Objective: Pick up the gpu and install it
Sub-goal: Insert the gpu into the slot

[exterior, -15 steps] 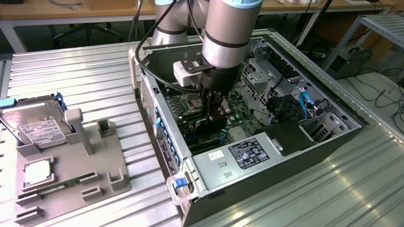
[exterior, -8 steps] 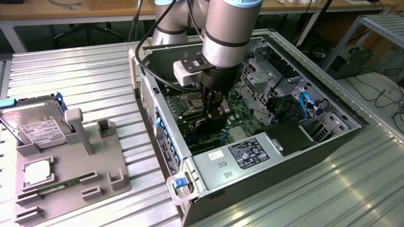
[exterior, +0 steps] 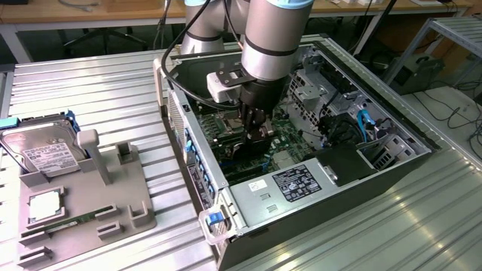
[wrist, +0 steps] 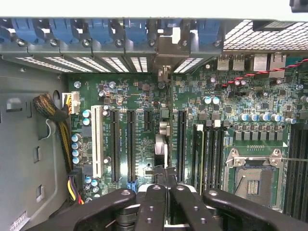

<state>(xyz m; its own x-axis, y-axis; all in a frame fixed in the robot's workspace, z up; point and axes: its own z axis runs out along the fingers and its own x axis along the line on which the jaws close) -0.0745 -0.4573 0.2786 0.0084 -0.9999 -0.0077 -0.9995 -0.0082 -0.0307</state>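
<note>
My gripper point(exterior: 254, 131) reaches down into the open computer case point(exterior: 197, 169), shut on the gpu point(exterior: 246, 153), a thin dark card held upright over the green motherboard point(exterior: 290, 148). In the wrist view the gpu point(wrist: 161, 144) is seen edge-on, running from my gripper point(wrist: 166, 192) toward the case's rear wall. Its pale metal end bracket point(wrist: 166, 53) sits against the row of rear slot openings. The card stands between the long black expansion slots point(wrist: 131, 144) and the memory slots point(wrist: 211, 154). Whether its lower edge touches a slot is hidden.
A grey parts holder point(exterior: 113, 217) on the ribbed metal table at the exterior view's left carries a silver hard drive point(exterior: 38, 149), a processor point(exterior: 45, 204) and a green memory stick point(exterior: 71, 221). Inside the case are a power supply point(exterior: 290, 183), drive cages point(exterior: 316, 84) and cables point(exterior: 365, 127).
</note>
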